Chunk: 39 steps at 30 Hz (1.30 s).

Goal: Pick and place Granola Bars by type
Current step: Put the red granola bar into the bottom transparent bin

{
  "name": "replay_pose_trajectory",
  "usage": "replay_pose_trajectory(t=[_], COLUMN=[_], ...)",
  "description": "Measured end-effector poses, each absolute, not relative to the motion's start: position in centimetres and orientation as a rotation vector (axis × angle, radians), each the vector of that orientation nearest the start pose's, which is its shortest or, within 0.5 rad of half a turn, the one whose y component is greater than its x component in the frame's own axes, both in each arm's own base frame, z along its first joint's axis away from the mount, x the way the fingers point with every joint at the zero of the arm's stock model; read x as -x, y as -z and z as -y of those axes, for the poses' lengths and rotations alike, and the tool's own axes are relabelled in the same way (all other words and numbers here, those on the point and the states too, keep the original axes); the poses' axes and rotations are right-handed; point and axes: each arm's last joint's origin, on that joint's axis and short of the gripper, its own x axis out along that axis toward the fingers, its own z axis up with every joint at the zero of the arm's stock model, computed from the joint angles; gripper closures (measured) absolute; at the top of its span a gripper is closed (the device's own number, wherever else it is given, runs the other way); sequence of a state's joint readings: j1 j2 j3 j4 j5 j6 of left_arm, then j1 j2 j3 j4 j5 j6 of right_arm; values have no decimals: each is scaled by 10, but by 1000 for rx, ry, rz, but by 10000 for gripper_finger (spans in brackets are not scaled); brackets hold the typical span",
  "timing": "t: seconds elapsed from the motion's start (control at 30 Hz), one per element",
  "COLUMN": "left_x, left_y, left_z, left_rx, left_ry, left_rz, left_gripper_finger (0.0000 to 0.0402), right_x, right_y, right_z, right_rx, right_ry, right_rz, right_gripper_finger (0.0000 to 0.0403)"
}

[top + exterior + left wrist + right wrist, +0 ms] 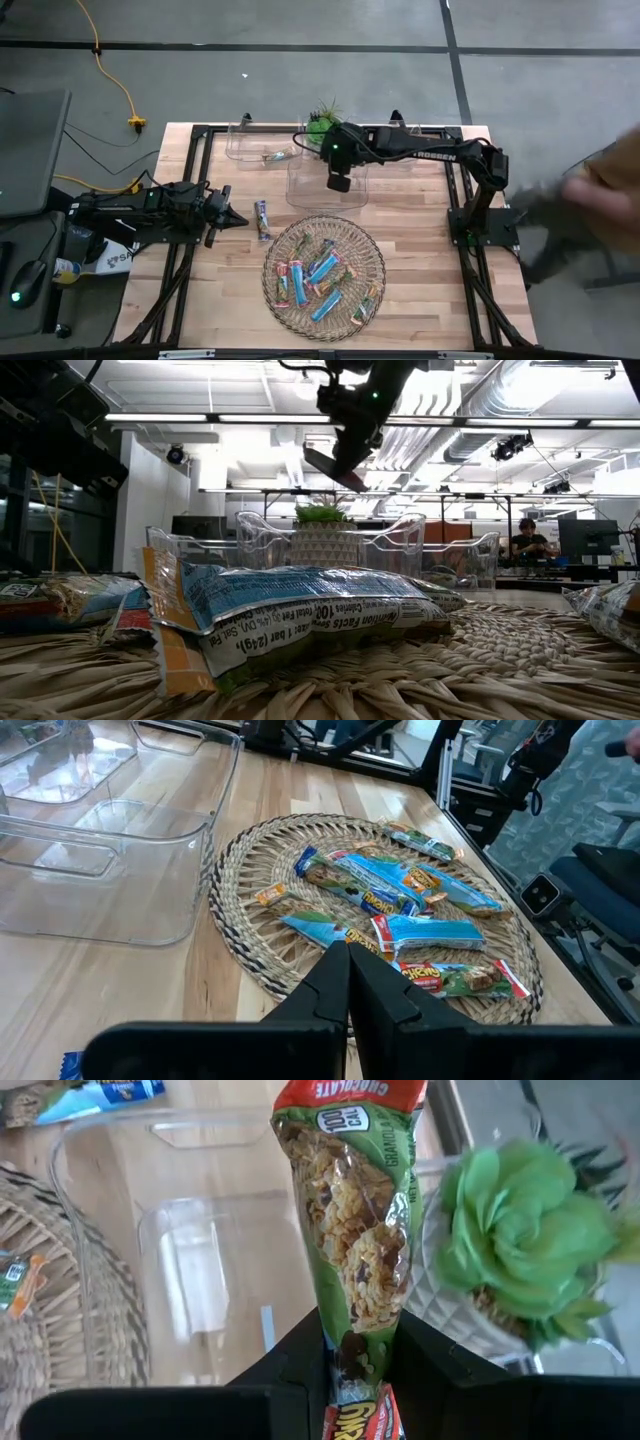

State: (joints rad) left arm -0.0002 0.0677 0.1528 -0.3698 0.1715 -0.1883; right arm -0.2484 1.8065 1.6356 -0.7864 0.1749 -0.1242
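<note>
Near edge: round wicker tray (372, 262) w/ the pile of granola bars (318, 280), mostly blue wrappers, some orange-red and green. Several overlap, so picking one may drag a neighbour along.

Mid-table, left: left gripper (228, 212) parked low, fingers pressed together, holding nothing; it points across at the tray. One stray bar (262, 220) lies on the wood just beside it, apart from the tray and outside any bin. Risk: gets forgotten, or gets nudged if the left arm swings.

Centre, farther back: right gripper (352, 1365) is pinching a chocolate granola bar (350, 1220) by one end, green and red wrapper; the rest sticks out unsupported. Gripper hangs high over the near clear bin (326, 182). Risks as I read them:
- grip is on the wrapper end only, so the bar could slip or swivel
- dropped from this height it may bounce, or land on the bin rim
- potted green plant (530, 1240) sits just beside the bin's far side; a drift that way puts the bar in the leaves or knocks the pot

Far row: more clear bins (262, 148), left one has a bar in it, prob. a different type (too small to tell). Wrong-bin drop would mix types.

Off table, right: a person's blurred arm (600, 195) near the right arm's base. Could get in the way if it reaches in.
</note>
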Motion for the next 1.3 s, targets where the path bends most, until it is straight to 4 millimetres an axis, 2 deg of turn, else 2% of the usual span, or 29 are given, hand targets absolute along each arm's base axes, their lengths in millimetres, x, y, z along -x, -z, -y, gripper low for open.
replay_pose_trajectory(t=[0.2,0.43,0.93,1.3], left_x=[-88,-88,-88,-88], left_y=[-175,-175,-175,-175], left_z=[5,5,5,5], left_rx=[211,211,210,210], left_ry=[143,143,137,135], left_rz=[-299,-299,-299,-298], left_gripper_finger=[401,401,401,401], right_x=[-374,-382,-406,-423], right_y=[-294,-278,-219,-186], right_z=[99,96,88,87], right_rx=[8,-47,-131,-229], right_ry=[294,246,187,177], right_rz=[-1020,-1070,-1206,-1205], right_gripper_finger=[325,325,325,325])
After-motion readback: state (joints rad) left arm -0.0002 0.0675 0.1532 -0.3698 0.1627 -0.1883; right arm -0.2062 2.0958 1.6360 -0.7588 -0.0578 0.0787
